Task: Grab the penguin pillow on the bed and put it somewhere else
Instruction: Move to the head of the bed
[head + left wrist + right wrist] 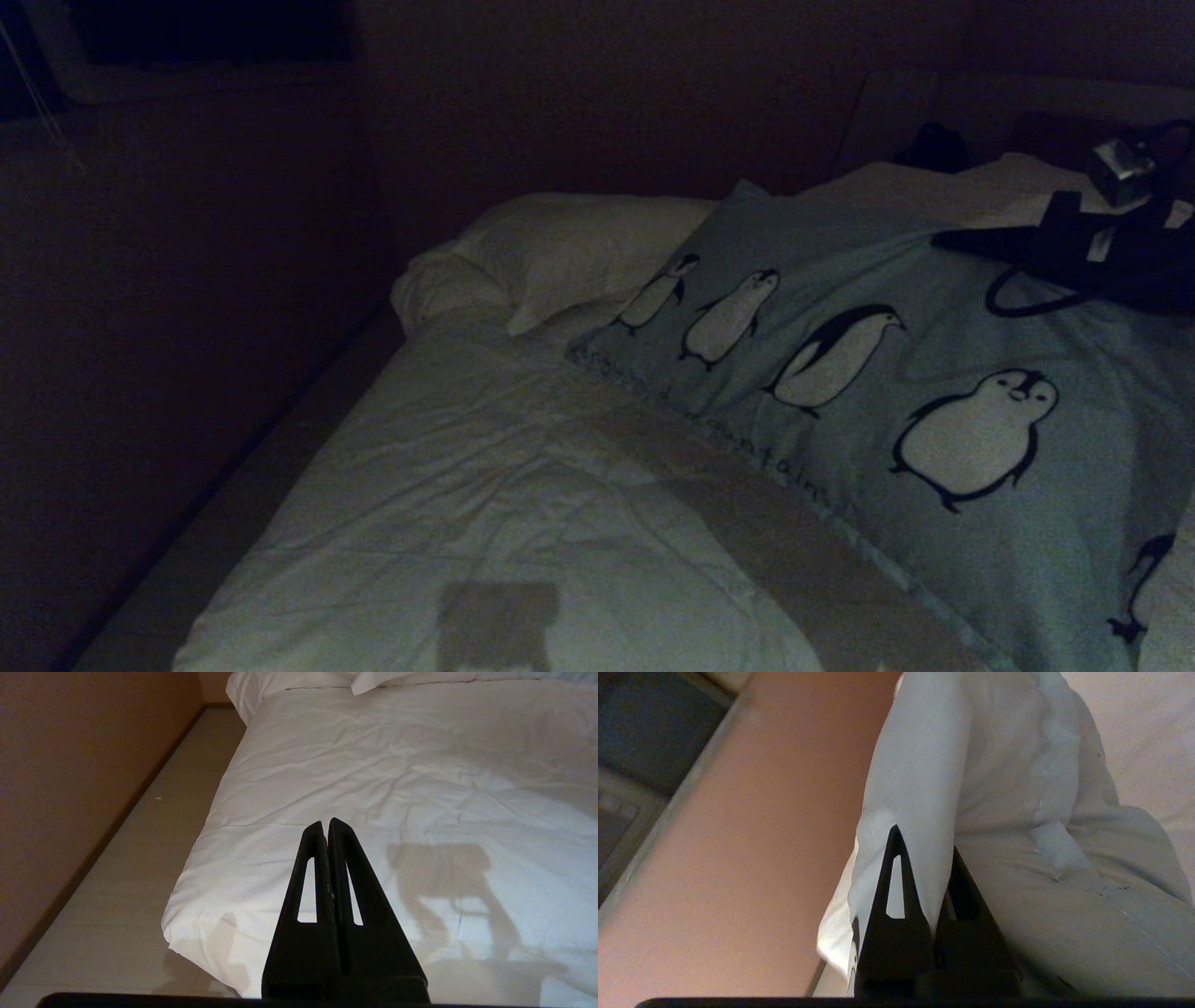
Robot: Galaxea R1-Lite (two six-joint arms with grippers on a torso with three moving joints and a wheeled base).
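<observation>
The grey-blue penguin pillow lies tilted across the right side of the bed, its far edge raised. My right gripper reaches in from the right over that raised edge. In the right wrist view this gripper is shut on a fold of the pillow's pale fabric, which stands up between the two black fingers. My left gripper is shut with nothing in it and hangs parked above the near corner of the white duvet.
A plain white pillow rests at the head of the bed, left of the penguin pillow. A brown wall runs along the bed's left side, with a narrow strip of floor between. The headboard stands behind.
</observation>
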